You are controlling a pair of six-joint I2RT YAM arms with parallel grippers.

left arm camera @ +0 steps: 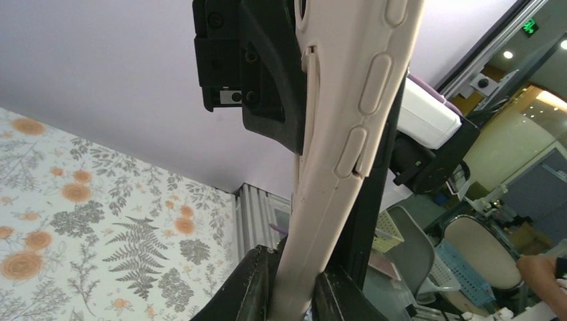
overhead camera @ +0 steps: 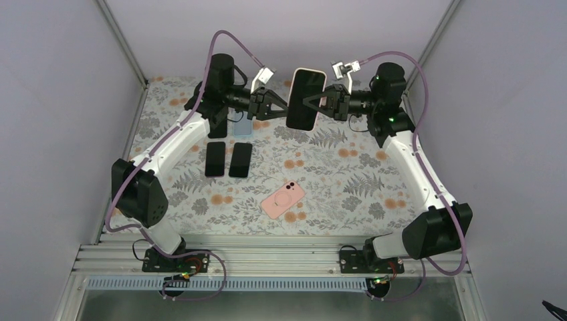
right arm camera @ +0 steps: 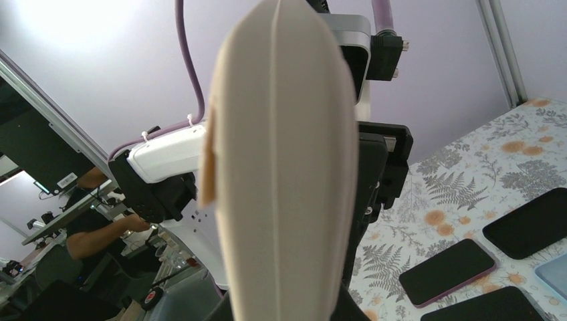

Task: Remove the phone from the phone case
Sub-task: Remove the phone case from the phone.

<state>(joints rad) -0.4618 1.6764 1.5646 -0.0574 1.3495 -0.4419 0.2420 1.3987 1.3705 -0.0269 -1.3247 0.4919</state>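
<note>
The scene is taken in from above and behind the arm bases by the top external camera, aimed down over the table toward the back wall. The phone case is viewed at very close range by both wrist cameras: from the left end effector facing right, and from the right end effector facing left. The floral table is shared by all views, the dark phones by the right wrist and top views.

Floral table carries 3 black phones, pink phone, blue phone.
</note>
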